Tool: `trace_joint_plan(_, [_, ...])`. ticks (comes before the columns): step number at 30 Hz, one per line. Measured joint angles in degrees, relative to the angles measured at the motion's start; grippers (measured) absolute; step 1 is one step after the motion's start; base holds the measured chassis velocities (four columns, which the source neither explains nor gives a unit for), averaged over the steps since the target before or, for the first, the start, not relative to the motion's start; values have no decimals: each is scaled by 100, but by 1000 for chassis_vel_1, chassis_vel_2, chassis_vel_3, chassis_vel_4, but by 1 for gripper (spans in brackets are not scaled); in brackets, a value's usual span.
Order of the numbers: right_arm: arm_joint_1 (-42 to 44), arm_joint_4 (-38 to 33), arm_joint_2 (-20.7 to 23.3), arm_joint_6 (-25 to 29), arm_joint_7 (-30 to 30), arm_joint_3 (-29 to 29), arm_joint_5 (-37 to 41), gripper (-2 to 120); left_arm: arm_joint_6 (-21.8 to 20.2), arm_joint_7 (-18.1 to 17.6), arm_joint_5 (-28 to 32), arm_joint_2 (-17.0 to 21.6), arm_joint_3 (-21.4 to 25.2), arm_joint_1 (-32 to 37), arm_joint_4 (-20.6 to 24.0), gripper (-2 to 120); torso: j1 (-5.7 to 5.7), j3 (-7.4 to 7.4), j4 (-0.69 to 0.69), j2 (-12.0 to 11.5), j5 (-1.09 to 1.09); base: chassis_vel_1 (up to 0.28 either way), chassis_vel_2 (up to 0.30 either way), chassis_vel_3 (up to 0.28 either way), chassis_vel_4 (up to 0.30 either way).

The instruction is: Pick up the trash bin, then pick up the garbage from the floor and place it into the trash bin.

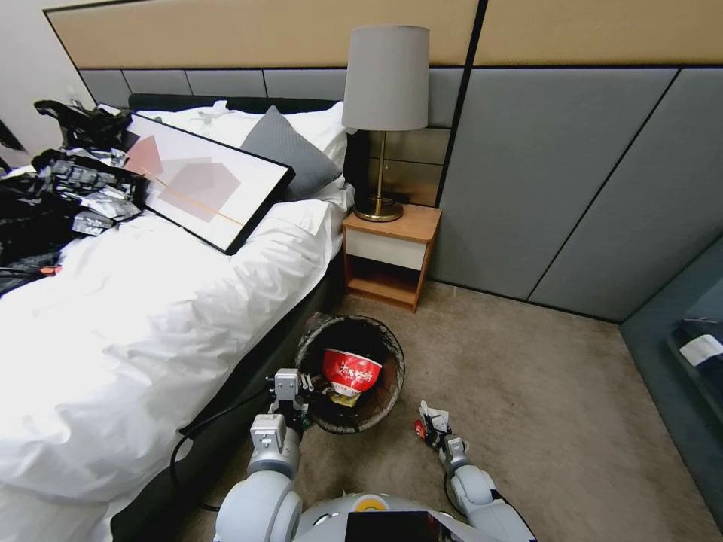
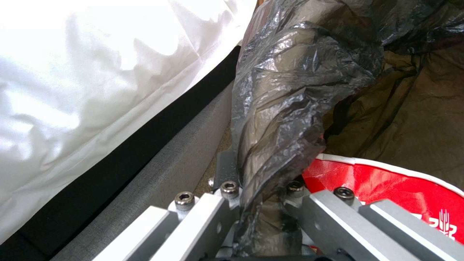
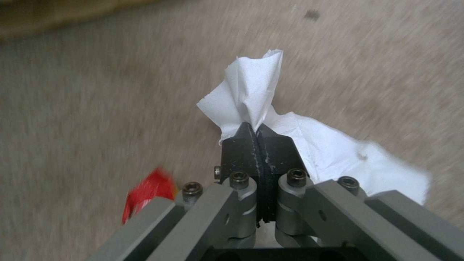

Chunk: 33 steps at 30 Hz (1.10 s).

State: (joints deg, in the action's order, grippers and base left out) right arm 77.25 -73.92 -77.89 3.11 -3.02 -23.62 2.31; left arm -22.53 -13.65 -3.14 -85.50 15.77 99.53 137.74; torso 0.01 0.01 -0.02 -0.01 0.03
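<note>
Left gripper (image 1: 303, 391) jaws pinch the crinkled black liner of the round trash bin (image 1: 380, 354), which holds a red bowl (image 1: 350, 370); right gripper (image 3: 259, 136) jaws clamp crumpled white tissue (image 3: 251, 90).

glossy crinkled plastic bin liner (image 2: 290, 90) – soft white tissue paper (image 3: 251, 94).

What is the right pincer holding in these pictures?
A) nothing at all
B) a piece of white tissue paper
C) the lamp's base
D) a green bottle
B: the right pincer is shut on white tissue paper above the carpet, while the left pincer grips the bagged rim of the trash bin.
</note>
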Motion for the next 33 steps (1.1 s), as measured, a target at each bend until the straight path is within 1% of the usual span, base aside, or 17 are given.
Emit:
trace_joint_plan(5, [63, -242, 3, 113, 93, -72, 61, 0, 3, -1, -3, 4, -8, -2, -4, 0, 0, 0, 2, 0, -2, 0, 0, 0, 0])
trace_joint_plan(10, [166, -846, 5, 395, 384, -188, 304, 0, 5, 0, -7, 12, -20, -1, -29, 0, 0, -1, 4, 0, -2, 0, 0, 0, 0])
trace_joint_plan(11, [187, -1024, 2, 475, 441, -202, 387, 0, 6, -3, -8, 13, -20, 2, -36, 0, 0, 0, 0, 0, -2, 0, 0, 0, 0])
trace_joint_plan(12, [187, -1024, 2, 475, 441, -202, 387, 0, 6, -3, -8, 13, -20, 2, -36, 0, 0, 0, 0, 0, -2, 0, 0, 0, 0])
trace_joint_plan(13, [217, -1457, 1, 604, 508, -244, 524, 0, 6, 0, -8, 15, -23, 5, -54, 0, 0, -1, 6, 0, -3, 0, 0, 0, 0])
trace_joint_plan(14, [252, -1836, 6, 693, 525, -269, 630, 0, 6, 0, -8, 18, -24, 3, -66, 0, 0, -1, 2, 0, -5, 0, 0, 0, 0])
trace_joint_plan(15, [252, -1836, 6, 693, 525, -269, 630, 0, 6, 0, -8, 18, -24, 3, -66, 0, 0, -1, 2, 0, -5, 0, 0, 0, 0])
trace_joint_plan(16, [280, -2372, 24, 820, 527, -281, 750, 0, 6, -3, -8, 23, -28, 3, -82, 0, 0, -1, 2, 0, -1, 0, 0, 0, 0])
trace_joint_plan(17, [285, -2636, 35, 893, 518, -287, 794, 0, 6, -3, -8, 24, -36, -1, -92, 0, -1, -1, 4, 0, -3, 0, 0, 0, 0])
trace_joint_plan(18, [285, -2636, 35, 893, 518, -287, 794, 0, 6, -3, -8, 24, -36, -1, -92, 0, -1, -1, 4, 0, -3, 0, 0, 0, 0])
trace_joint_plan(20, [288, -3471, 66, 1242, 271, -275, 936, 0, 6, 5, -8, 25, -64, -13, -138, 0, -1, -1, 3, 0, -2, 0, 0, 0, 0])
trace_joint_plan(21, [288, -3471, 66, 1242, 271, -275, 936, 0, 6, 5, -8, 25, -64, -13, -138, 0, -1, -1, 3, 0, -2, 0, 0, 0, 0])
trace_joint_plan(23, [305, -3799, 77, 1346, 98, -244, 1005, 0, 6, 6, -8, 26, -70, -18, -155, 0, -1, -1, 3, 0, -4, 0, 0, 0, 0])
trace_joint_plan(25, [568, -5001, 170, 1586, -731, 62, 1178, 0, 4, 21, -18, 48, -105, -25, -220, 0, -1, -1, 2, 1, -3, 0, 0, 0, 0])
trace_joint_plan(26, [679, -5226, 238, 1632, -934, 188, 1173, 0, 4, 26, -28, 61, -108, -25, -244, 0, -1, -1, 2, 1, -3, 0, 0, 0, 0])
trace_joint_plan(29, [832, -5433, 402, 1681, -1161, 430, 1064, 0, 3, 31, -46, 77, -130, -26, -279, 0, -1, -1, 2, 1, -2, 0, 0, 0, 0])
trace_joint_plan(33, [964, -5441, 596, 1684, -1220, 760, 765, 0, 4, 41, -74, 76, -186, -31, -312, 0, -1, -1, 2, 1, -3, 0, 0, 0, 0])
